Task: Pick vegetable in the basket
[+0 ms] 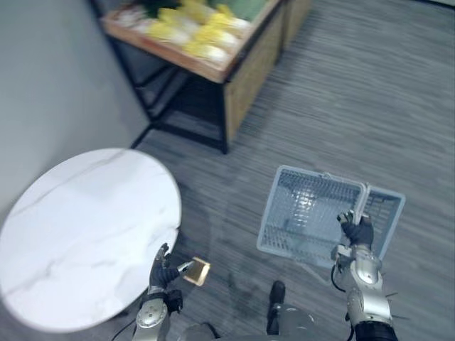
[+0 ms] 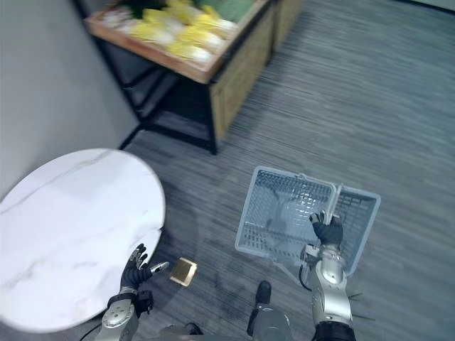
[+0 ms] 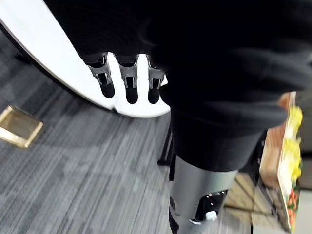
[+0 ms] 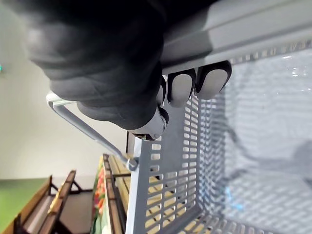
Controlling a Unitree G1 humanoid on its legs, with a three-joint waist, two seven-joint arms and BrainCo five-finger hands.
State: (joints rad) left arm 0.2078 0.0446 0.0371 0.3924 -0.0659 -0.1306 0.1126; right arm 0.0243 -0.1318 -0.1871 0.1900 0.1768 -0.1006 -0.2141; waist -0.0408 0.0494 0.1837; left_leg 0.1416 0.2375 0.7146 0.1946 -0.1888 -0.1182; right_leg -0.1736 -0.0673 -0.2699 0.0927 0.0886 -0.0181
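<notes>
— What is the right hand (image 1: 357, 231) doing?

— It is curled tight round the handle (image 1: 362, 199) of the basket (image 1: 306, 213) — a thin, pale bar standing up across the open top. In the right wrist view the dark fingertips (image 4: 181, 87) wrap under the flat grey handle, with the slotted plastic wall just beside them.

— And the basket itself?

— Grey plastic and rectangular, its walls and bottom a fine lattice of small holes. It hangs over the floor (image 1: 341, 106), which is grey carpet with a ribbed, streaky weave, and it tilts a little in the view.

— Where are the vegetables?

— The yellow vegetables (image 1: 199, 32) lie heaped in a wooden produce stand (image 1: 245, 74) on a black metal frame, far ahead and to the robot's left, well apart from the basket. They look leafy and pale-stemmed, but I cannot tell what kind they are.

— The left hand?

— The left hand (image 1: 165, 268) is low on the left with its fingers straight and loosely spread and the thumb held apart, holding nothing. In its wrist view the silver fingers (image 3: 130, 85) point towards the rim of the round table (image 1: 85, 227).

— What is that table like?

— It has a smooth white top with faint grey veins, like marble, and a thin curved edge. Just beside the left hand, set flat in the carpet, is a small square brass plate (image 1: 197, 271).
</notes>
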